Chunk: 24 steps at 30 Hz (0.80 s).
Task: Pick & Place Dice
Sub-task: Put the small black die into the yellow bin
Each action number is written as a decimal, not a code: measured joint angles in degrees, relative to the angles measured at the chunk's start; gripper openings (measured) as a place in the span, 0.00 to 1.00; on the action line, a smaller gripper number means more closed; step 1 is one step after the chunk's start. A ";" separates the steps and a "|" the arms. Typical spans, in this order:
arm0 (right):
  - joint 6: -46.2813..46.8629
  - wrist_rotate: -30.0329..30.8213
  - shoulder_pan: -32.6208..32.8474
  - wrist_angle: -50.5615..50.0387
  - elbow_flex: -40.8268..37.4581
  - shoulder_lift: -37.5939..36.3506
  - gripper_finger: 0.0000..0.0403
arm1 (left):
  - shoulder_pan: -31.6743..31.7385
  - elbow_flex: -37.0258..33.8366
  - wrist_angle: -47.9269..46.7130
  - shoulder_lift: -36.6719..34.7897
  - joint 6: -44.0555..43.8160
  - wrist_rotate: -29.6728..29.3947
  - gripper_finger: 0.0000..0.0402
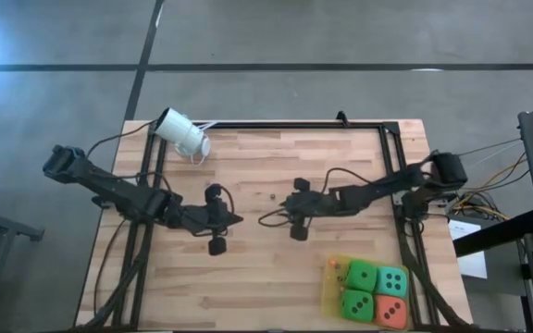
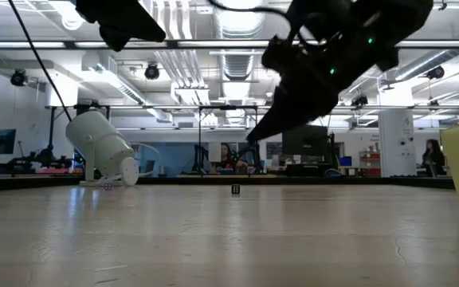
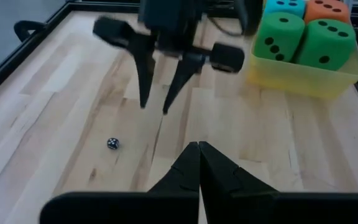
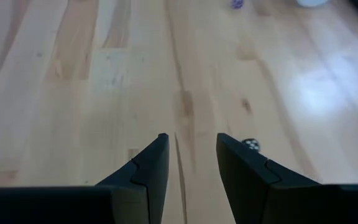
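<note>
Four soft dice sit side by side in a yellow tray (image 1: 334, 289) at the table's near right corner: two green (image 1: 362, 275) (image 1: 356, 304), one teal (image 1: 393, 280) and one orange-red (image 1: 391, 312). The left wrist view shows them too: green dice (image 3: 279, 38) (image 3: 327, 42), teal (image 3: 286, 5), orange-red (image 3: 328, 9). My left gripper (image 1: 225, 220) (image 3: 199, 147) hovers shut over mid-table. My right gripper (image 1: 285, 211) (image 4: 192, 138) faces it, open, its fingers (image 3: 146, 74) pointing down above bare wood. Neither gripper is near the tray.
A tiny dark die (image 3: 112, 144) (image 4: 250, 144) (image 2: 235, 189) lies on the wood between the grippers. A white cup (image 1: 181, 132) (image 2: 102, 149) lies on its side at the far left corner. Small coloured specks (image 1: 331, 264) sit at the tray's far edge. A black frame (image 1: 276, 125) borders the table.
</note>
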 joint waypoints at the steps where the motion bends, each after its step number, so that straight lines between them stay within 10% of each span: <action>1: -0.18 -1.03 -0.49 0.96 0.00 1.13 0.32 | -0.05 0.00 -0.01 -0.01 0.00 -0.02 0.01; 24: -1.51 -9.51 -12.02 2.42 5.52 11.90 0.32 | -0.39 -0.04 -0.99 0.10 -1.55 -0.44 0.01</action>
